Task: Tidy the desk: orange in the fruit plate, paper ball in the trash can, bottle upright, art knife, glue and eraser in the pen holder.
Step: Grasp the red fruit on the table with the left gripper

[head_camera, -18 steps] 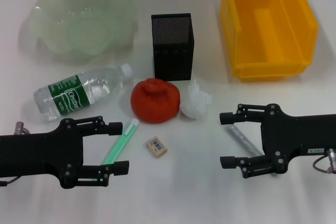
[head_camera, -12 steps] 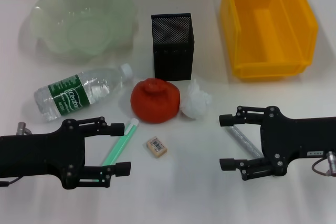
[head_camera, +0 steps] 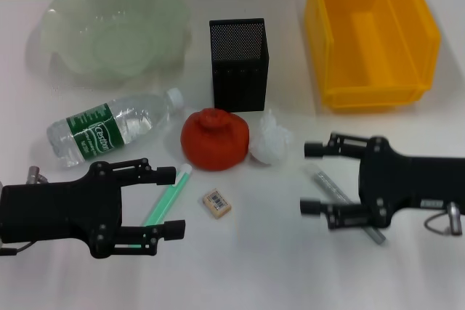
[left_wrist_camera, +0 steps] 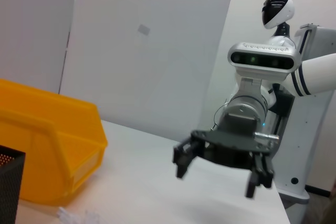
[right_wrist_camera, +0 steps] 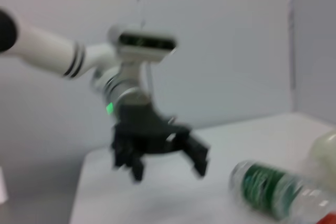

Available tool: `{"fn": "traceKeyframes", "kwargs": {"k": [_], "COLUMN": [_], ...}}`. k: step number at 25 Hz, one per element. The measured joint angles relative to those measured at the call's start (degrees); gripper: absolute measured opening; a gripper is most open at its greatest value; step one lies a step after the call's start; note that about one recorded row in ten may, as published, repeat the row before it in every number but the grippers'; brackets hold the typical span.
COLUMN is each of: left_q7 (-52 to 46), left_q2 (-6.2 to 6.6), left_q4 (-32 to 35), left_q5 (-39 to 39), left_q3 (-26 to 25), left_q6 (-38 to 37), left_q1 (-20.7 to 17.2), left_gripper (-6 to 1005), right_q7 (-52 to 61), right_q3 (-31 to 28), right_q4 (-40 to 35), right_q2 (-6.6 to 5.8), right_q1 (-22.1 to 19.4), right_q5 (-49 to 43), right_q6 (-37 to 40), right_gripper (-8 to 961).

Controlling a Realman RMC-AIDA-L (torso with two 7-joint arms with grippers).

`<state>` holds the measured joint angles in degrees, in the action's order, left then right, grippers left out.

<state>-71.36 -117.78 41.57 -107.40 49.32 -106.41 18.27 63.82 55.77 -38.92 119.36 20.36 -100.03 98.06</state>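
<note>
Right end effector (head_camera: 311,178), fingers spread, has shifted toward the orange (head_camera: 215,138), now over the grey stick (head_camera: 341,197) beside the paper ball (head_camera: 270,143). Left end effector (head_camera: 171,203), spread, stays straddling the glue (head_camera: 166,199) below the orange. Nothing sorted yet; a first pick looks imminent.

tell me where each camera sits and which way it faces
Head view: above, looking down at the table; both arms show, left end effector and right end effector.
Left wrist view: low, looking across at the right end effector and yellow bin.
Right wrist view: looking across at the left end effector and bottle.
Shared: head and left wrist views both show the bin.
</note>
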Motion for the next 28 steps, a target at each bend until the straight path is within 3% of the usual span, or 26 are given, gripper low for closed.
{"fn": "traceKeyframes", "kwargs": {"k": [11, 16, 22, 28], "left_q7": [1.3, 5.1, 5.1, 5.0], "left_q2": [-0.88, -0.96, -0.96, -1.15], "left_q4": [-1.1, -6.4, -10.0, -11.5], "left_q5": [3.2, 8.2, 8.4, 8.8], "left_q3": [-0.6, -0.5, 1.6, 5.2], "left_q6": [2.9, 9.5, 18.5, 24.0], "left_q1": [0.3, 3.9, 9.9, 12.2], "left_gripper": [762, 755, 747, 738], "right_q7": [-4.6, -8.9, -9.1, -9.1], "right_q3": [-0.4, -1.8, -2.1, -2.1], "right_q4": [6.5, 9.7, 10.1, 11.1], "right_q2": [0.03, -0.08, -0.10, -0.02], "right_q1": [1.2, -1.1, -3.9, -4.4], "right_q5": [5.5, 6.5, 6.6, 6.6], "right_q6": [-3.4, -3.3, -3.0, -2.9], "right_gripper": [846, 845, 846, 846]}}
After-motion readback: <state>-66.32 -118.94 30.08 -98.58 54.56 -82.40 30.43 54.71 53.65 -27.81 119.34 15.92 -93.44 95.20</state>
